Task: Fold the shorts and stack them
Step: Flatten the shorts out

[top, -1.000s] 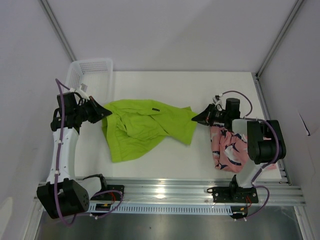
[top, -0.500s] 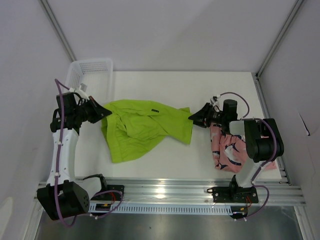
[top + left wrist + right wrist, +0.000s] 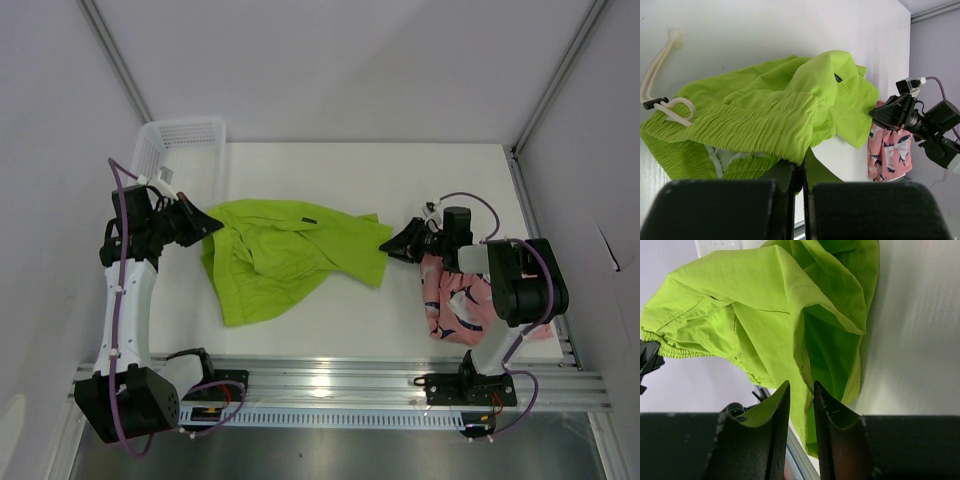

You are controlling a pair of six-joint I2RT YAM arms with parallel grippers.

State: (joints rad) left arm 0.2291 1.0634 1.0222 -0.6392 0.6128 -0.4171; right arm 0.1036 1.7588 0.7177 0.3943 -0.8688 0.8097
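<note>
Lime green shorts (image 3: pixel 290 255) lie rumpled across the middle of the counter (image 3: pixel 400 180), stretched loosely between the two arms. The left fingers (image 3: pixel 208 226) are pressed together on the gathered waistband (image 3: pixel 755 125), with the white cord (image 3: pixel 660 90) trailing loose beside it. The right fingers (image 3: pixel 393 243) sit at the far hem, a narrow gap apart with green cloth showing in the gap. I cannot tell whether they actually bite it.

The step looks like spreading the shorts flat before folding. To do it well, the right side needs a sure pinch on one layer of hem, then both ends should draw apart low and evenly so the bunched middle smooths out instead of dragging. The cord should stay out of the crease.

The pink shorts (image 3: pixel 460 305) lie crumpled under the right arm, just beside the green hem, and are best left undisturbed.

The counter is smooth and white, so cloth should slide easily. A white basket (image 3: pixel 180 140) stands at the far left corner. Pale walls (image 3: pixel 350 70) close in three sides, and a metal rail (image 3: pixel 340 385) runs along the near edge.
</note>
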